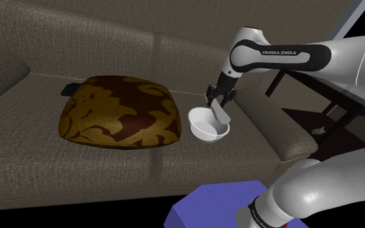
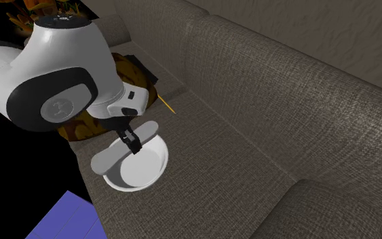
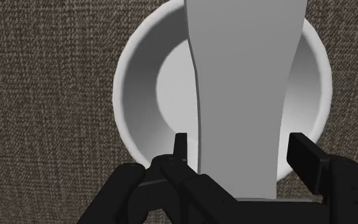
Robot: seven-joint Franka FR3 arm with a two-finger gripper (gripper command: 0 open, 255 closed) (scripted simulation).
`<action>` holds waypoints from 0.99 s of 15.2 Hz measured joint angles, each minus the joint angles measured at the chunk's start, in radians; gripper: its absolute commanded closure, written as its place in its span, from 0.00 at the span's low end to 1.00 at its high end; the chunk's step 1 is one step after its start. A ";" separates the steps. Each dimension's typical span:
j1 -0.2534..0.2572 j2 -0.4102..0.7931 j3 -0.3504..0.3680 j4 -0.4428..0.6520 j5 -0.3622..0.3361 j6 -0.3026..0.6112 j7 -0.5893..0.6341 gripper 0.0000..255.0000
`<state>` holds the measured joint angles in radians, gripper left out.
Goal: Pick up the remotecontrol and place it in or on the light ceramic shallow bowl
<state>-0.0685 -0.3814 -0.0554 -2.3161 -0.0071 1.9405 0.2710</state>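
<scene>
The grey remote [image 2: 108,157] is above the white bowl [image 2: 161,163]. In the wrist view the gripper [image 3: 234,149] straddles it, fingers [image 3: 180,145] apart with gaps either side. The shoulder view shows a patterned cushion [image 1: 119,110] beside the bowl on the brown fabric sofa [image 1: 109,168].
</scene>
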 measured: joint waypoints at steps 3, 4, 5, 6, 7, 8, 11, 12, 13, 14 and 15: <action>0.002 0.003 0.003 -0.035 0.001 0.038 0.004 1.00; 0.001 0.006 0.002 -0.046 0.001 0.051 0.004 1.00; 0.001 0.010 0.001 -0.056 0.001 0.065 0.003 1.00; 0.000 0.013 0.000 -0.067 0.000 0.079 0.001 1.00; 0.000 0.016 -0.001 -0.076 0.000 0.091 0.000 1.00; 0.001 0.019 0.000 -0.086 0.001 0.105 0.001 1.00; 0.000 0.032 -0.001 -0.118 0.001 0.150 -0.001 1.00; 0.000 0.039 -0.001 -0.127 0.001 0.165 0.000 1.00; 0.001 0.043 -0.001 -0.135 0.001 0.177 -0.001 1.00; 0.001 0.046 -0.002 -0.137 0.001 0.183 -0.001 1.00; 0.000 0.048 -0.002 -0.139 0.001 0.187 -0.001 1.00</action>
<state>-0.0681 -0.3329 -0.0574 -2.4547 -0.0058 2.1272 0.2697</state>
